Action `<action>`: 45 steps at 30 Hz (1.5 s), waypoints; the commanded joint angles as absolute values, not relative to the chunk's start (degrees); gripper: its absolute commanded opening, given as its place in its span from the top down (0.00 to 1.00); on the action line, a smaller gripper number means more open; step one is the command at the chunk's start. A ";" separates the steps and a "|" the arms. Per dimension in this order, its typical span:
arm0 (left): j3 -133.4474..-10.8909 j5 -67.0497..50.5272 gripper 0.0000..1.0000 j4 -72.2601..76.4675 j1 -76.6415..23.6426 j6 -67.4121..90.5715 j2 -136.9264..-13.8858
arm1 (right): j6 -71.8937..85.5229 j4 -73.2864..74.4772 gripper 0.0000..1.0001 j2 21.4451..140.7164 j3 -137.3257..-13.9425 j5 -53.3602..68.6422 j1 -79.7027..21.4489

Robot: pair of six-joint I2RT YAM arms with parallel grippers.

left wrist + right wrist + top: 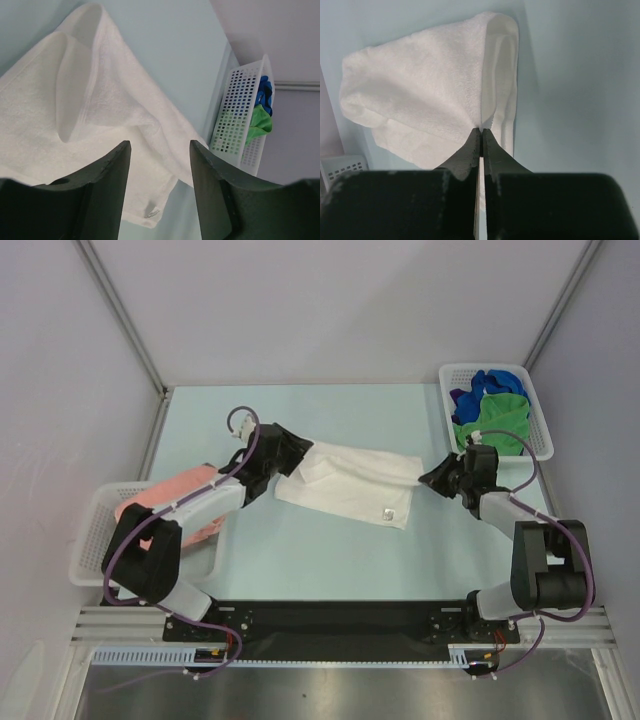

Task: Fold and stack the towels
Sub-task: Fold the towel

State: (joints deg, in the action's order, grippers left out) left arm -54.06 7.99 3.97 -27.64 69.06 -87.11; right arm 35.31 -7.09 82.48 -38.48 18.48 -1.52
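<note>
The white towel point(350, 485) lies on the table point(300, 560) between the two arms, stretched from left to right. It looks already doubled along its length, because the wrist views show two layers at the edge.

The right gripper point(435, 477) is clenched on the right end of this towel. In its wrist view the two fingers meet, with the doubled edge pinched between them. The left gripper point(290, 455) is at the left end with its jaws apart. In its wrist view the cloth lies beyond the jaws and nothing is held between them.

The step in hand seems to be the folding of the white towel, and it is not yet finished. One pink towel point(180, 502) rests in the left basket point(90, 540). A blue towel point(495, 380) and a green towel point(490, 420) wait crumpled in the right basket point(445, 380).

The next move probably calls for bringing one end over the other. The layers must stay aligned, so the free left end should be held down or taken at its corners. If not, the soft cloth may drag or bunch.

As for writing, only a small tag point(390, 512) shows at the near corner of the white towel. It is too small to read. No brand or other label is legible anywhere.
</note>
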 commanded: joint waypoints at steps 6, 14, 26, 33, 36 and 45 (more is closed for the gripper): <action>-52.65 9.76 0.39 -1.77 -30.94 81.29 -89.64 | 34.54 -7.82 1.00 82.00 -38.58 19.69 -0.44; -50.28 13.53 0.23 2.89 -32.34 90.25 -91.41 | 34.80 -7.65 1.00 81.83 -39.02 20.13 1.05; -54.84 12.83 0.18 3.87 -32.26 97.55 -98.26 | 34.98 -7.82 1.00 82.97 -39.90 19.95 1.05; -55.20 14.76 0.23 3.51 -32.17 98.26 -98.44 | 34.72 -6.94 1.00 82.18 -40.43 19.78 1.05; -56.95 14.76 0.24 2.55 -31.73 98.00 -99.05 | 34.54 -6.68 1.00 81.83 -40.43 19.69 1.05; -59.94 14.50 0.36 0.70 -30.59 98.96 -101.25 | 34.45 -6.42 1.00 82.09 -40.96 19.69 1.05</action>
State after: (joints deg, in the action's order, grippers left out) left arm -57.76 13.39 1.78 -31.20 97.60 -100.47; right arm 35.29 -6.22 82.94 -38.94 19.92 0.86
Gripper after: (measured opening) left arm 0.658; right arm 0.027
